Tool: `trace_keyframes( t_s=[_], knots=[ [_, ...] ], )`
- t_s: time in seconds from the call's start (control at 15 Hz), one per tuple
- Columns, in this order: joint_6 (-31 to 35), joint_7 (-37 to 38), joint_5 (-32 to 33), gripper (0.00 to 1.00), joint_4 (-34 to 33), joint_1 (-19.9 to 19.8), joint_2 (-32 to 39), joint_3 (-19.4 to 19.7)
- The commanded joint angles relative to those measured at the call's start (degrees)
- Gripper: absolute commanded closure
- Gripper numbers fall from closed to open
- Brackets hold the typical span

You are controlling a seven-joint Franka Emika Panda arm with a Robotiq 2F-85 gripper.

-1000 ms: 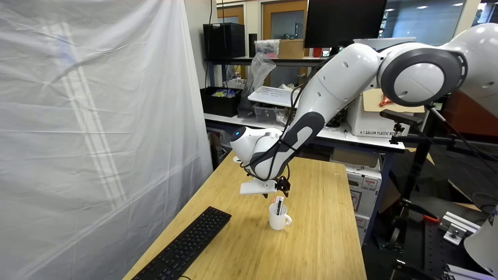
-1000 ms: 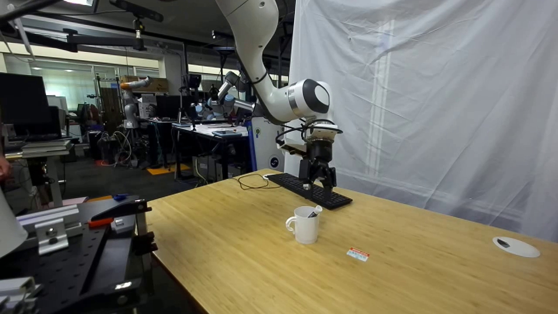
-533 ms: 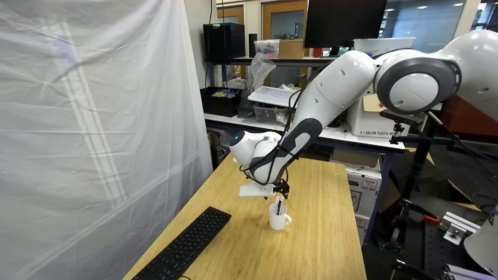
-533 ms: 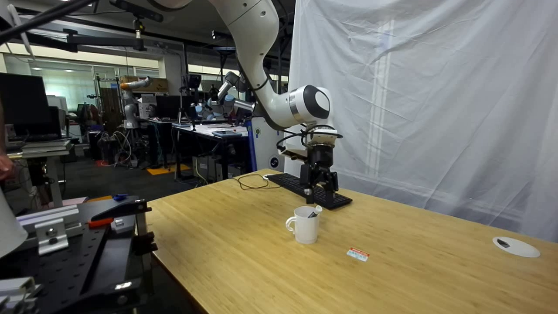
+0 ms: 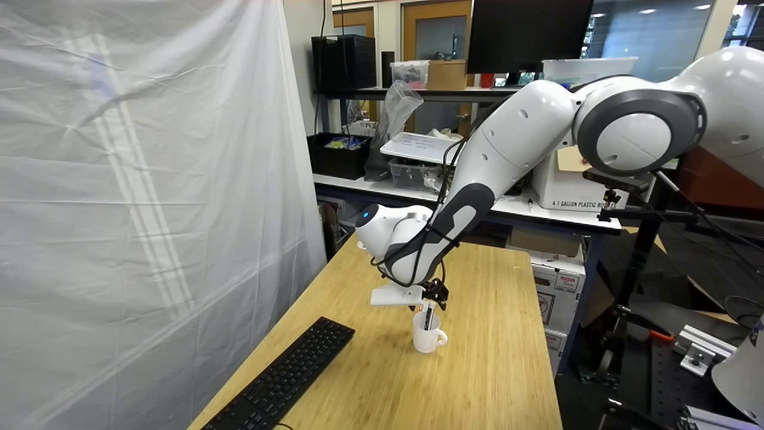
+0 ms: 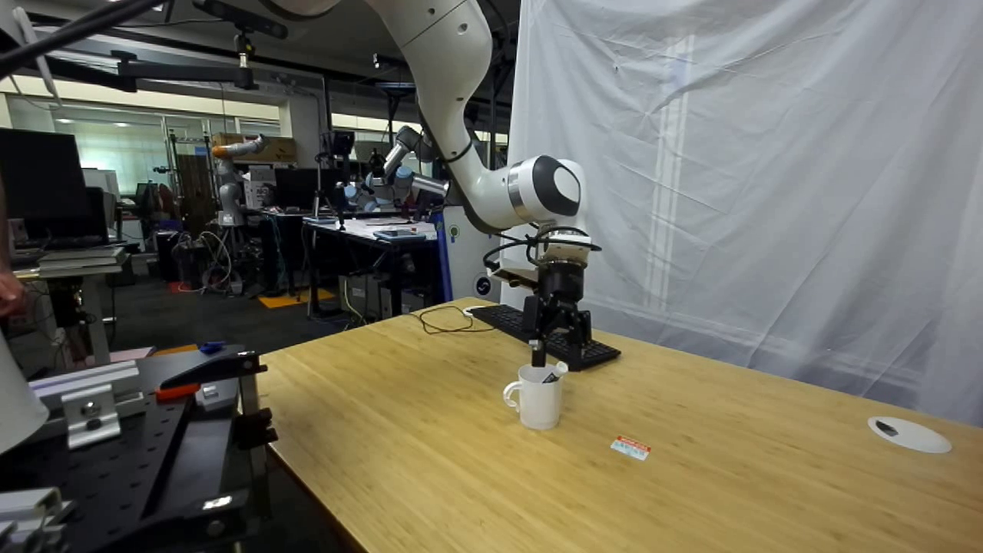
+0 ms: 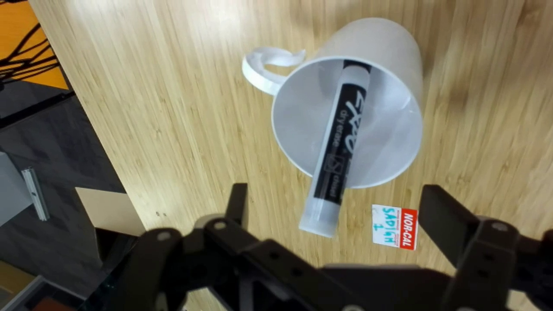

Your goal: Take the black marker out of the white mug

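As the black marker (image 7: 337, 147) is leaning inside the white mug (image 6: 539, 403) (pale end jutting out), we are seeing the gripper (image 7: 335, 198) hovering nearby, spread wide.

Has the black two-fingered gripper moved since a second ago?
Yes: in an exterior view, the gripper has come down toward the white cylindrical mug, which stayed put.

An Expo dry erase marker (image 7: 339, 144) leans in a white mug (image 7: 393, 129).
Its pale end pokes out, the gripper (image 7: 336, 196) has its fingers wide apart, and a Nor-Cal sticker (image 7: 394, 226) lies on the table (image 7: 194, 129).
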State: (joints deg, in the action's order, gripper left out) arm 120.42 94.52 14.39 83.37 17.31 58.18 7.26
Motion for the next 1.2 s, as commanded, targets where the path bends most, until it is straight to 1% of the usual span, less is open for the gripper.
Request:
trace_keyframes(
  t_s=[0.0, 0.27, 0.33, 0.4, 0.47, 0.8, 1.07, 1.13],
  knots=[
    [-0.35, 0.85, -1.28, 0.00, 0.75, -0.13, -0.31, 0.07],
    [-0.12, 0.77, -1.88, 0.00, 1.07, -0.23, 0.27, 0.04],
    [-0.03, 0.77, -1.95, 0.25, 1.18, -0.18, 0.37, 0.04],
    [-0.07, 0.74, -2.09, 0.28, 1.26, -0.17, 0.40, 0.03],
    [-0.11, 0.67, -2.15, 0.34, 1.25, -0.14, 0.48, 0.01],
    [-0.53, 0.47, -2.22, 0.69, 0.95, -0.01, 0.90, -0.06],
    [-2.26, 0.37, -2.09, 0.97, 0.52, -0.11, 0.72, -0.16],
    [-2.53, 0.35, -2.07, 0.99, 0.45, -0.14, 0.67, -0.18]
  ],
)
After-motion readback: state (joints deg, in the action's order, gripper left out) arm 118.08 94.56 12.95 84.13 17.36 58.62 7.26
